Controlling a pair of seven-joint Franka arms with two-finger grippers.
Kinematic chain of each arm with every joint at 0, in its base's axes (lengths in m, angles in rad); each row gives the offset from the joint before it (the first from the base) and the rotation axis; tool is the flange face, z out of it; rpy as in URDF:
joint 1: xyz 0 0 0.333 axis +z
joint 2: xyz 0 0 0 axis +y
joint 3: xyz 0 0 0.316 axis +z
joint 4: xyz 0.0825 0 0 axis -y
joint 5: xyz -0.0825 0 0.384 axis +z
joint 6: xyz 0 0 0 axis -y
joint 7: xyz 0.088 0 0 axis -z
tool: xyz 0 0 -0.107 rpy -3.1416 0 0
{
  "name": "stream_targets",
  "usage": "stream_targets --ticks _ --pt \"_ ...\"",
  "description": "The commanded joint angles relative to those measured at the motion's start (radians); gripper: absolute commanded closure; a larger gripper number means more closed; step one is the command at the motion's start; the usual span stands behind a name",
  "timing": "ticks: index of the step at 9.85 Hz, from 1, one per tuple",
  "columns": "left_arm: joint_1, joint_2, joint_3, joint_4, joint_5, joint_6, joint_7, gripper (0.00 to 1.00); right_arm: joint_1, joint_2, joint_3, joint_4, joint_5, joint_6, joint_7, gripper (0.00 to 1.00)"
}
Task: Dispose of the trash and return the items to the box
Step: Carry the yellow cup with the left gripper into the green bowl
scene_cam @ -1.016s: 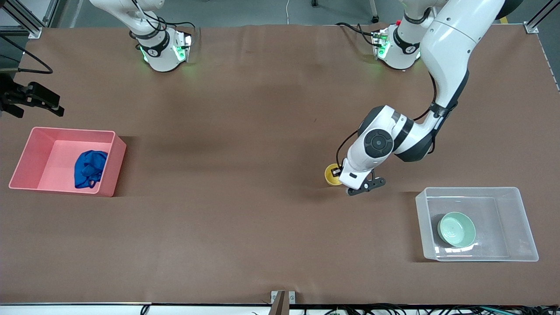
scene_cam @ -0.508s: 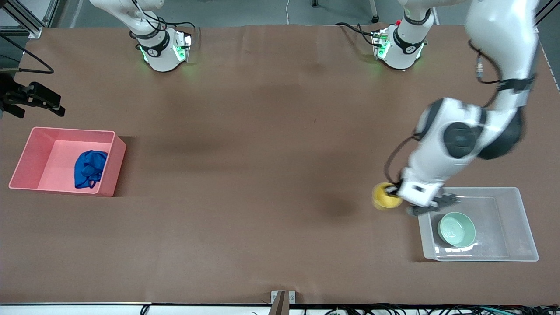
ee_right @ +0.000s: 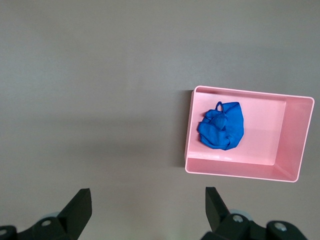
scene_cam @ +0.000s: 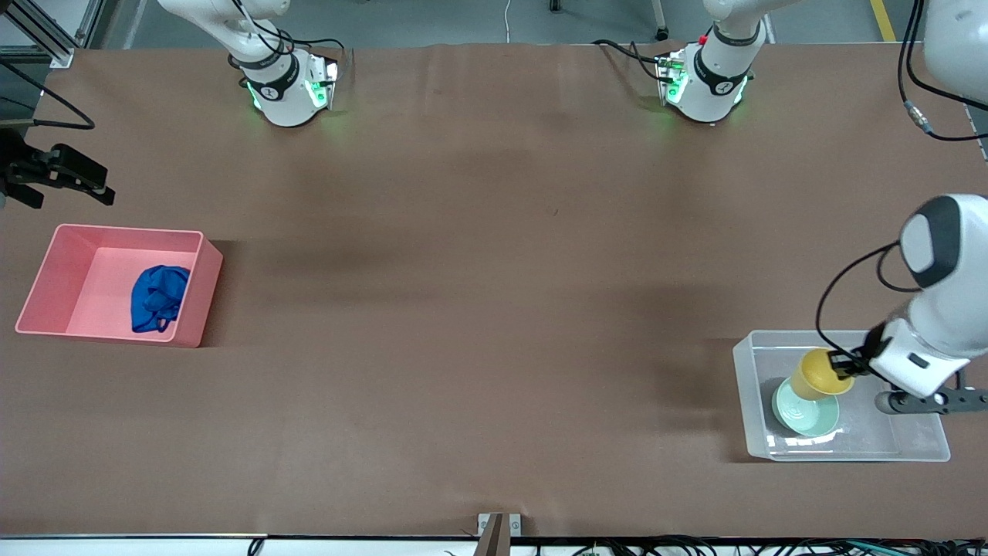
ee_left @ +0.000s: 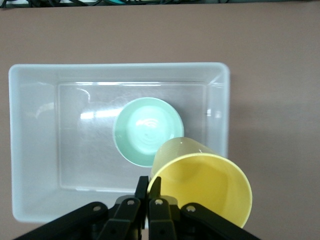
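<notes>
My left gripper (scene_cam: 843,363) is shut on the rim of the yellow cup (scene_cam: 817,374) and holds it tilted in the air over the clear box (scene_cam: 742,386). The cup hangs just above the mint-green bowl (scene_cam: 806,413), which lies in the box. In the left wrist view the fingertips (ee_left: 142,184) pinch the cup (ee_left: 200,185) wall above the bowl (ee_left: 142,130) and box (ee_left: 120,70). The blue trash wad (scene_cam: 158,297) lies in the pink bin (scene_cam: 46,278). My right gripper (scene_cam: 68,197) waits open and empty in the air beside the pink bin.
The pink bin (ee_right: 295,140) with the blue wad (ee_right: 221,126) in it shows in the right wrist view past my open right gripper (ee_right: 147,197). The box stands near the table's front corner at the left arm's end. Brown table between bin and box.
My left gripper lifted the yellow cup off the middle of the table and carried it toward the left arm's end, to over the clear box and the bowl. The right arm has not moved.
</notes>
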Motion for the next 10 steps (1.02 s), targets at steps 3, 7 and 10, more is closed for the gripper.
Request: stream_targets --ticks 3,7,10 --pt "0.012 0.136 0.047 0.058 0.024 0.155 0.142 1.0 0.042 -0.012 -0.065 -0.004 0.015 -0.01 -0.039 0.0" --pt "0.029 0.215 0.048 0.049 -0.026 0.197 0.139 1.0 0.038 -0.012 -0.067 -0.006 0.015 -0.01 -0.044 0.0" --pt "0.027 0.23 0.05 0.041 -0.023 0.191 0.139 0.97 0.038 -0.012 -0.067 -0.007 0.015 -0.01 -0.043 0.0"
